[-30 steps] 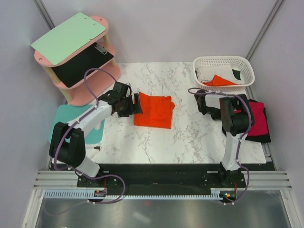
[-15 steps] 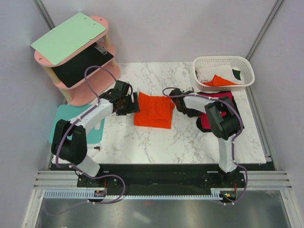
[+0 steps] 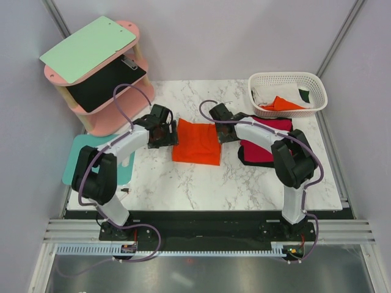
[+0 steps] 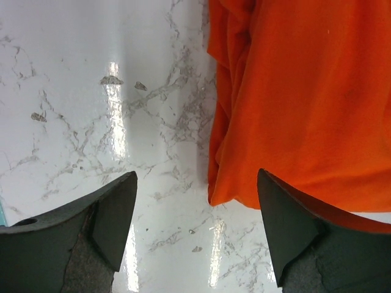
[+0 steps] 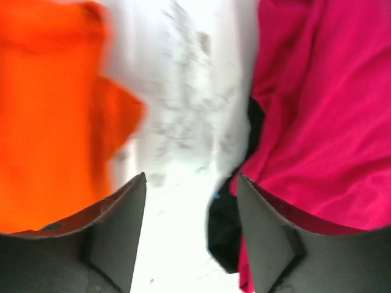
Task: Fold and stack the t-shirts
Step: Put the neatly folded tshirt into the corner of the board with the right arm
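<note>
Folded bright orange cloth t-shirt (image 3: 197,141) lies between the left gripper (image 4: 197,177) and right gripper (image 5: 191,178), both spread open and empty. Right of it, a crimson red t-shirt (image 3: 266,143) tops a black t-shirt (image 3: 250,162). More wait in the white plastic lattice basket (image 3: 286,113) beyond, so the job looks roughly half done.

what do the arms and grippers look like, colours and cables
The left arm and right arm have white links and black joints, with a thin purple cable looping along each. The left gripper and right gripper are black with dark, broad, wedge-shaped fingers.

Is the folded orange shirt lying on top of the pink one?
No, bare marble table shows between the orange shirt and the pink shirt.
</note>
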Tool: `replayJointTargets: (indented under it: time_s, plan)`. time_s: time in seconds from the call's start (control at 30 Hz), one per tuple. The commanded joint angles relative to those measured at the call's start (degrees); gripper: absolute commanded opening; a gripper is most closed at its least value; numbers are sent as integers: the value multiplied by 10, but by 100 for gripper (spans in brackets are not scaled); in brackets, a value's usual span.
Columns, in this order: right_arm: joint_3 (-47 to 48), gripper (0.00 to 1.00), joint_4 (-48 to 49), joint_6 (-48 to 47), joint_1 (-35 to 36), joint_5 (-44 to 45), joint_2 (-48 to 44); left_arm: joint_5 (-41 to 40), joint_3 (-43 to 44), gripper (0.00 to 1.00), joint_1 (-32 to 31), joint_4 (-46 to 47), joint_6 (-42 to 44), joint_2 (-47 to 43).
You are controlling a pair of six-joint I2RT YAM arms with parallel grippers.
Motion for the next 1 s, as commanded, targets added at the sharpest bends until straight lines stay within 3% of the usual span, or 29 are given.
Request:
replayJointTargets:
  time_s: [0.0, 0.2, 0.37, 0.5, 0.7, 0.97]
  plan:
    - [4, 74, 70, -8, 4, -81, -71, -16, 26, 86, 6, 48, 31, 50]
    - [-21, 84, 106, -9, 3, -122, -79, 0, 44, 85, 10, 62, 25, 97]
    - [-74, 85, 164, 17, -16, -193, -86, -10, 52, 85, 14, 64, 26, 109]
    - [-124, 85, 242, 58, -64, -323, -92, -7, 56, 85, 20, 64, 29, 115]
    - [-173, 88, 317, 90, -85, -386, -94, -5, 56, 85, 22, 64, 31, 125]
    - [-206, 91, 420, 147, -89, -475, -30, -9, 60, 84, 22, 61, 34, 136]
